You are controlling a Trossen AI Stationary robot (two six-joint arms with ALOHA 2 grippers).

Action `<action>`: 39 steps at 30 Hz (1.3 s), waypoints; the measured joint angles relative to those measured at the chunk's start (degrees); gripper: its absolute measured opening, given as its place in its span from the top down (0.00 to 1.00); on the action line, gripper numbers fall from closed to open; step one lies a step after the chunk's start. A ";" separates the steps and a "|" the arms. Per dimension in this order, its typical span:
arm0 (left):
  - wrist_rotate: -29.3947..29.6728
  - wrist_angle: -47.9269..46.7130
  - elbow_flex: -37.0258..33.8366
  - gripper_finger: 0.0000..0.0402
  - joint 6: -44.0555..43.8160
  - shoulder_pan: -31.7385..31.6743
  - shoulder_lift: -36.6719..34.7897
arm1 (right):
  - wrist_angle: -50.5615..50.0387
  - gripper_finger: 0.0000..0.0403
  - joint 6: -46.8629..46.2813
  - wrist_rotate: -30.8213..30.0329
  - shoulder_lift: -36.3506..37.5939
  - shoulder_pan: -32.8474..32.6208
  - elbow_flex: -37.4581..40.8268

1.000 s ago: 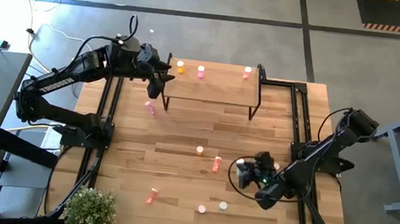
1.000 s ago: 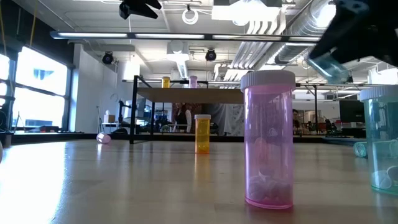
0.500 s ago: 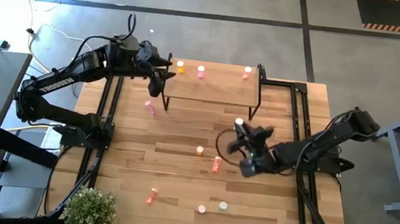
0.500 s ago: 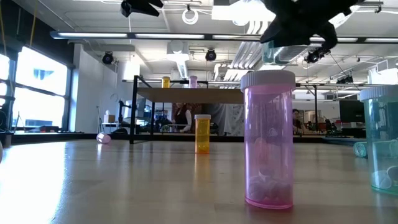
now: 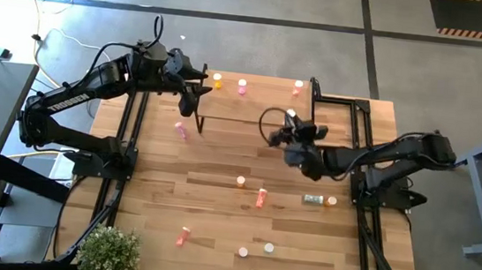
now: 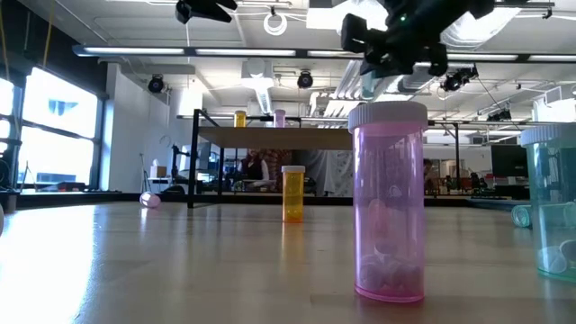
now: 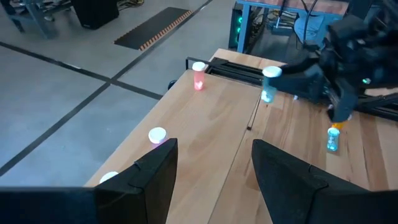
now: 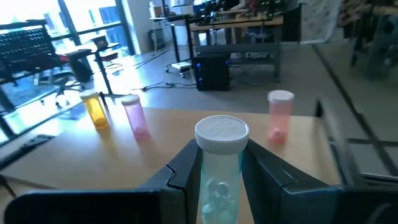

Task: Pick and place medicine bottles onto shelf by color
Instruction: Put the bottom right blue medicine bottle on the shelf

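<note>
Teal bottle [image 8: 218, 167] (white-capped) upright between fingers [image 8: 184, 169].

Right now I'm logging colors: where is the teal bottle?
The teal bottle is held in the right gripper above the shelf's right end, near the red bottle.

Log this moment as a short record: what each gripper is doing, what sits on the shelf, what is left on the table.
right gripper: jaws shut on teal bottle, at the shelf's front edge
left gripper: open, empty, at the shelf's left end
on shelf: orange bottle, pink bottle, red bottle
on table: several more bottles
</note>
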State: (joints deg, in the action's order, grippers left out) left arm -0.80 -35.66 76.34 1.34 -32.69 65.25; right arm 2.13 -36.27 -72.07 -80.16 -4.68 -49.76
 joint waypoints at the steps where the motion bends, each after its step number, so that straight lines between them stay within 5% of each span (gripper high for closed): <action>1: 0.00 0.00 0.00 0.51 0.54 0.00 0.00 | 2.02 0.78 1.70 1.92 0.00 1.11 0.00; 9: 0.00 0.02 0.00 0.51 1.88 0.00 0.00 | 13.36 0.78 15.66 20.05 -1.01 10.19 0.00; 23: 0.00 3.13 0.00 0.51 1.91 -0.02 0.00 | 19.93 0.78 26.13 43.89 -5.61 22.24 0.00; 39: 4.87 5.60 0.02 0.51 4.88 -0.02 0.00 | 29.45 0.78 23.27 47.91 -11.13 27.55 -0.02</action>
State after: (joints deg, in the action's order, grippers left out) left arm 4.08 -30.06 76.36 6.22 -32.71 65.25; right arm 31.57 -13.00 -24.17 -91.29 22.87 -49.78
